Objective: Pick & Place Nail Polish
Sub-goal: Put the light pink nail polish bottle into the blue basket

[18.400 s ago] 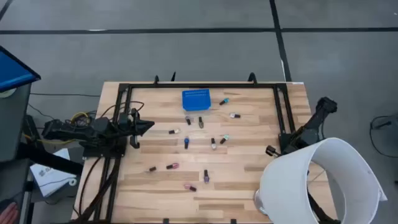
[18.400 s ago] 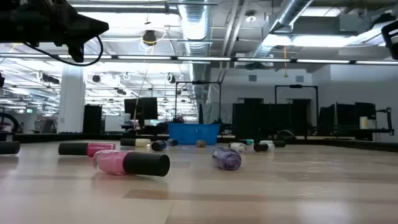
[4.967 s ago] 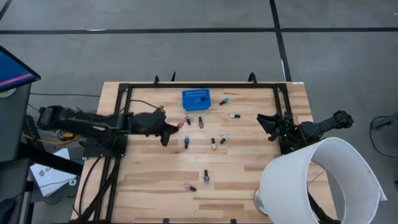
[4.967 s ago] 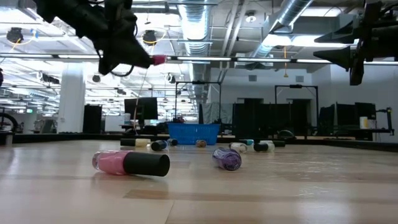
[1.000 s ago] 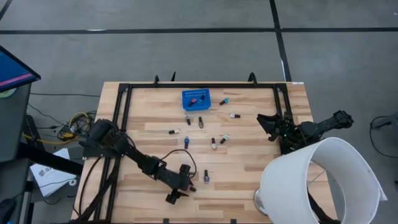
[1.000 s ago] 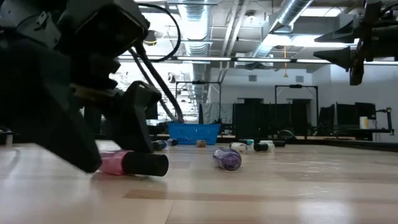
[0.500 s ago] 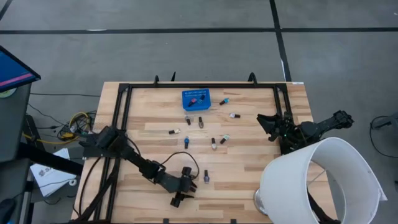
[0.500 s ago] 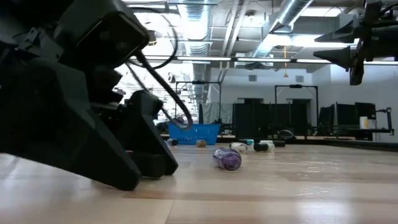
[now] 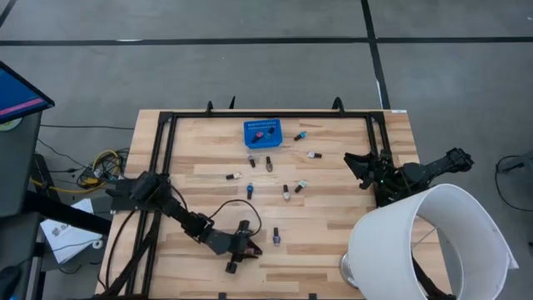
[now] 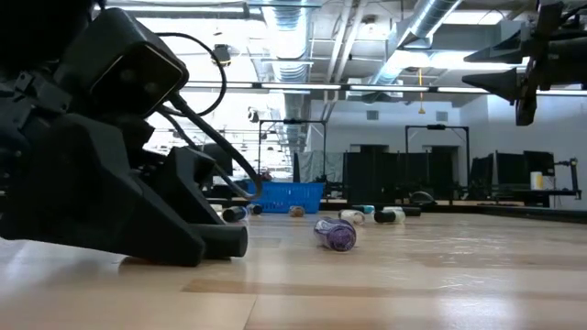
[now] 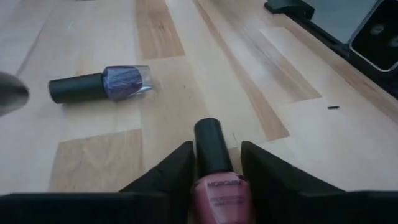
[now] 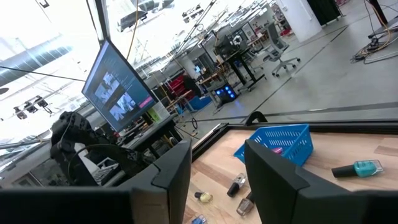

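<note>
Now left gripper [image 11: 214,158] straddles pink nail polish [image 11: 217,180] on table.

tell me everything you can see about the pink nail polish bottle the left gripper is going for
The pink nail polish bottle lies on its side on the wooden table, near the front edge. It has a glossy pink body with small printed lettering and a slim black cap pointing away from the left gripper. It sits between the two dark fingers, which flank it closely. A purple bottle lies apart from it.
</note>
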Available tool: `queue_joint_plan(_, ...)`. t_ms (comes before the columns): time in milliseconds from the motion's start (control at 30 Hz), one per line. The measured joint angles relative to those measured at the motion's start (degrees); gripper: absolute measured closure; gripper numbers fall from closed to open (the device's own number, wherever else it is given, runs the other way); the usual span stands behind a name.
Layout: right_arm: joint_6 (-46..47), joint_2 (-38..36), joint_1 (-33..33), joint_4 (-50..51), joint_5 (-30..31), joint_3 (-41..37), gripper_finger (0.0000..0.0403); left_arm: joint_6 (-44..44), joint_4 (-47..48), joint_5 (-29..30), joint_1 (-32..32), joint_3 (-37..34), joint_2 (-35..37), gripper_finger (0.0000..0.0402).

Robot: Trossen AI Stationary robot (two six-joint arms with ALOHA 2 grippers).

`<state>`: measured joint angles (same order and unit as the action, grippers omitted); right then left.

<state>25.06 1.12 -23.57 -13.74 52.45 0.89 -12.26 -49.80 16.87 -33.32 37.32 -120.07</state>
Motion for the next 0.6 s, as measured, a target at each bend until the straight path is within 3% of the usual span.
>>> queue_joint_plan(67, 0.0, 0.0, 0.0, -0.01, 0.0, 0.0, 0.0264, -0.17, -0.21, 0.27, 0.01, -0.09, -0.04, 0.0294)
queue_joint_plan(367, -0.09, -0.01, 0.0, -0.02, 0.09, 0.0, 0.0264, -0.29, 1.37, -0.36, 0.75, -0.14, 1.44, 0.0294)
queue_joint_plan(600, -0.07, -0.01, 0.09, -0.02, 0.11, 0.0, 0.0266, -0.48, 13.67, -2.65, 5.02, -0.87, 10.97, 0.0294)
